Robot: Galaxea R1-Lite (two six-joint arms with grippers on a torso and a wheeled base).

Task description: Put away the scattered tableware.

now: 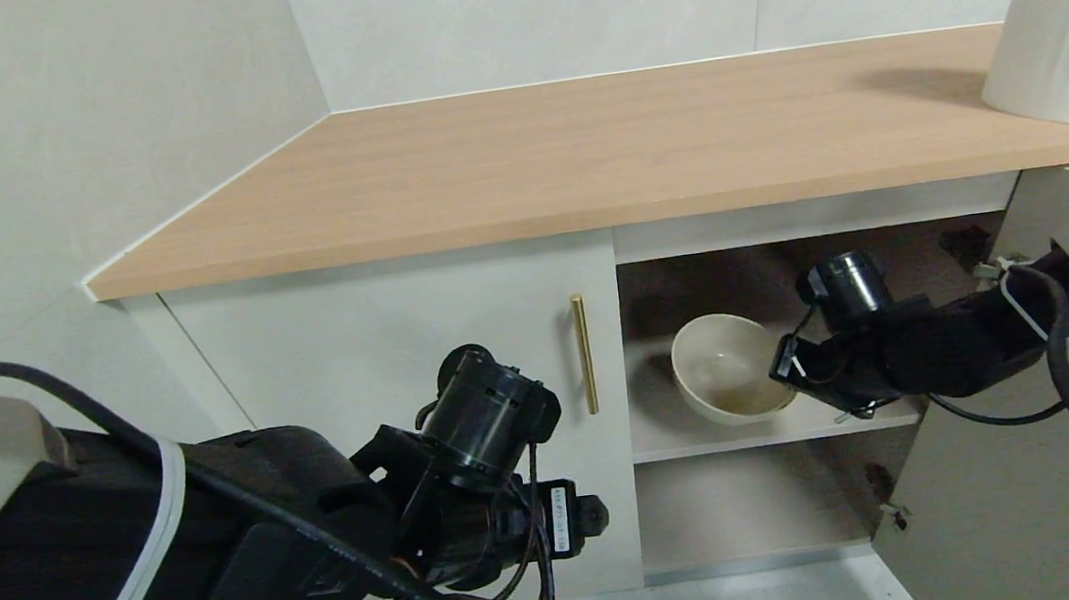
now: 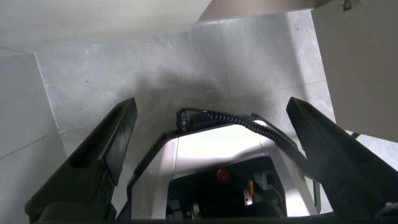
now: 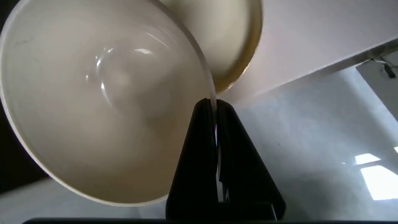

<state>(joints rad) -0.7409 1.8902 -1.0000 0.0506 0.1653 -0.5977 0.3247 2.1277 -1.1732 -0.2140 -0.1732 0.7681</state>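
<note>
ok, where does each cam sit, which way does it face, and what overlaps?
Head view: on the head, facing forward and down at the counter and open cabinet; both arms show, right gripper holding the bowl inside.
Left wrist view: on the left wrist, facing grey tiles past the left gripper, jaws wide apart.
Right wrist view: on the right wrist, facing the bowl up close, jaws shut on its rim.
Shared: head and right wrist views both show the bowl.

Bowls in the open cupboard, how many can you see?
2. One bowl is gripped by its rim in the right gripper above the upper shelf; a second bowl lies right behind it, partly covered, its rim and much of its inside showing. More may be hidden behind the closed door.
</note>
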